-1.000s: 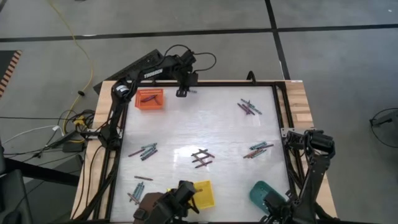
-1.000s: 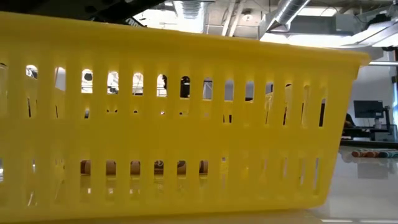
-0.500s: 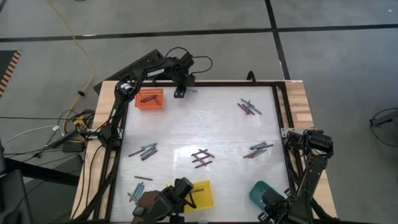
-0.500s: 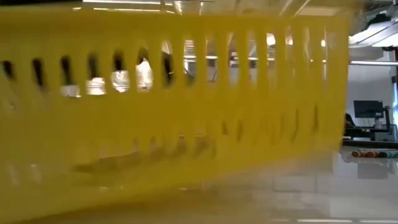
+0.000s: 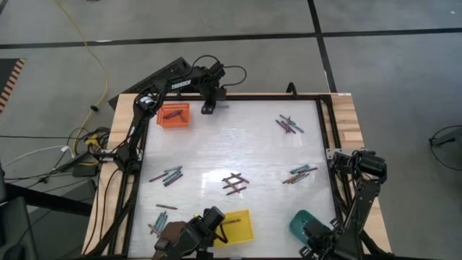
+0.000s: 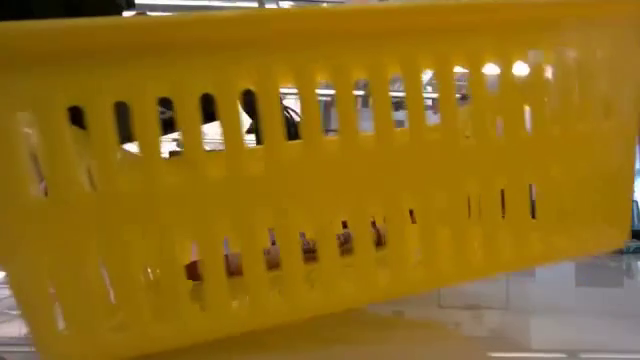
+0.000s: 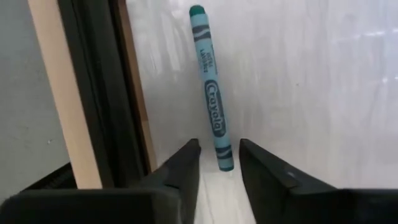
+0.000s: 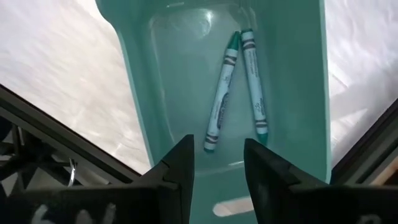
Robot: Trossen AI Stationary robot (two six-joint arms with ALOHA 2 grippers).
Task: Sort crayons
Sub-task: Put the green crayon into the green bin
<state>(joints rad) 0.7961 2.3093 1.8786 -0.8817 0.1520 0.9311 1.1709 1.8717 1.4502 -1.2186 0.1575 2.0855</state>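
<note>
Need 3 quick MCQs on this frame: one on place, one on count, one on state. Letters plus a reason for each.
1. Where does the orange tray sit in the high view?
A. far left corner of the table
B. near right corner
C. table centre

2. How many crayons lie in the teal tray?
A. none
B. two
C. five

3. How is the right hand?
A. shut on a crayon
B. open, holding nothing
C. shut on the tray rim

Answers: 1 A, it lies by the left arm's end of the table. 2 B, the right wrist view shows two side by side. 3 B, its fingers stand apart over the tray with nothing between.
</note>
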